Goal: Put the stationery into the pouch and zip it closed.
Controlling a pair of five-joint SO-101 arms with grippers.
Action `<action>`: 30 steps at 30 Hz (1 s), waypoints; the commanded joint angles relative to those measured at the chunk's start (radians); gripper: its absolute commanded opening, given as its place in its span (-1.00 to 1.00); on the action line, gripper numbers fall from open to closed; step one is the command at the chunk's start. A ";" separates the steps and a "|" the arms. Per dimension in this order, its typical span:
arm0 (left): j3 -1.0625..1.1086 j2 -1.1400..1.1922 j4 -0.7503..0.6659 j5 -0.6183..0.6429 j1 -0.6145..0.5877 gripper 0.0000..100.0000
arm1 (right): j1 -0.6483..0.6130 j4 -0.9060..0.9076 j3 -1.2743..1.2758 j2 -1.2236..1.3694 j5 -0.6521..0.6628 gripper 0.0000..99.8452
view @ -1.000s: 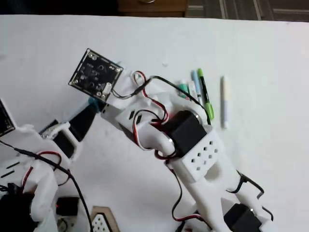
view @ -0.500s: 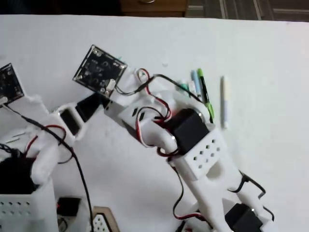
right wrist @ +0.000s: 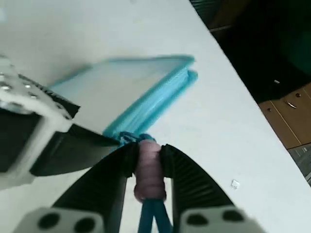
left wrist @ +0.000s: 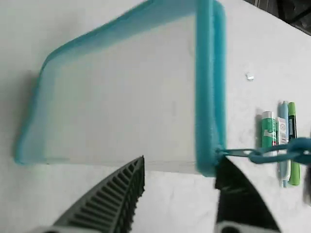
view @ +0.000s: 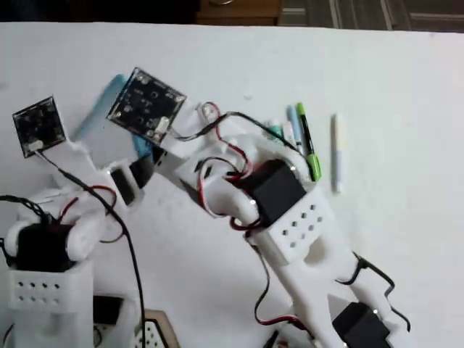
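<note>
Plainly, there is one pouch (left wrist: 121, 97), five pieces of stationery and two arms, each with one pincer. The stationery lies in a row on the white counter (view: 391, 87), roughly parallel: a green-capped tube (view: 276, 132), a white piece, a light blue pen (view: 293, 123), a green marker (view: 309, 148) just beside it, and a pale pen (view: 338, 152) a little apart at the end of the row. The right arm's wrist crosses in front of the tube end of the row. Beyond the counter's far edge are a dark floor and a piece of brown wooden furniture (view: 228, 9). The pouch is clear-sided with teal edging and sits near the row, on the left arm's side of it; I cannot tell whether it lies fully flat or is lifted at one edge. The white surface shows through its clear side, and all five pieces lie outside it. A teal cord (left wrist: 272, 154) runs from the corner of its zip edge. The right pincer (right wrist: 146, 150) is closed on a pink bead (right wrist: 146, 172) on that cord, just off the pouch's corner. The left pincer (left wrist: 181, 162) is open — its two fingers are spread wide at the pouch's near edge. One finger (left wrist: 233, 194) is at the corner where the cord starts, touching or just beside it; I cannot tell which.
</note>
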 commanded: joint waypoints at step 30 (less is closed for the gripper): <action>-0.334 0.018 0.209 -0.485 -0.348 -0.94 | 0.275 -0.028 -0.046 -0.010 0.040 -0.96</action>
